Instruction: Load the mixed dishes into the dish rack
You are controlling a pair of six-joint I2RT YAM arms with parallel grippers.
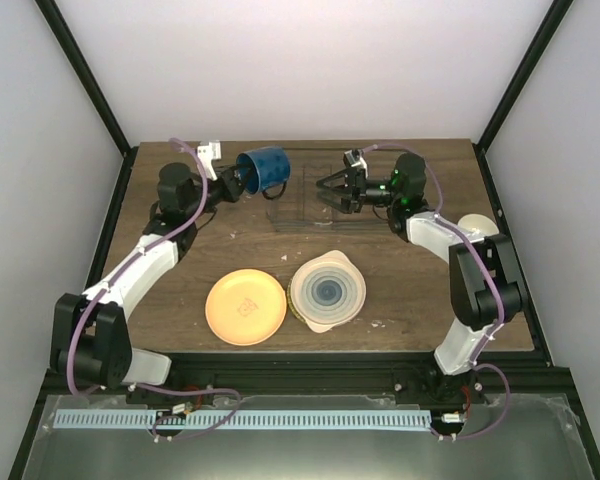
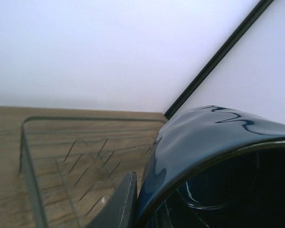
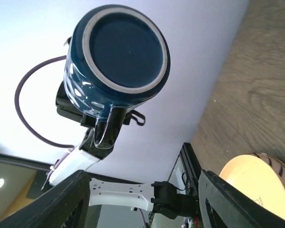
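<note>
Left claw (image 1: 236, 181) is clamped on the dark blue handled mug (image 1: 265, 168), probably by the rim, holding it sideways over the thin dark wire dish rack (image 1: 310, 218)'s left edge. Right claw (image 1: 327, 190) hangs spread apart, empty.

Wooden table (image 1: 410, 290) — wire rack (image 1: 298, 205), orange plate (image 1: 245, 307), ringed plate (image 1: 328, 291)

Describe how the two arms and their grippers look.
Both arms have white shell links between black joint housings. A purple cable runs in loops along the left arm and another along the right arm. The left gripper and right gripper are black with tapering fingers; a green light glows near the right wrist.
</note>
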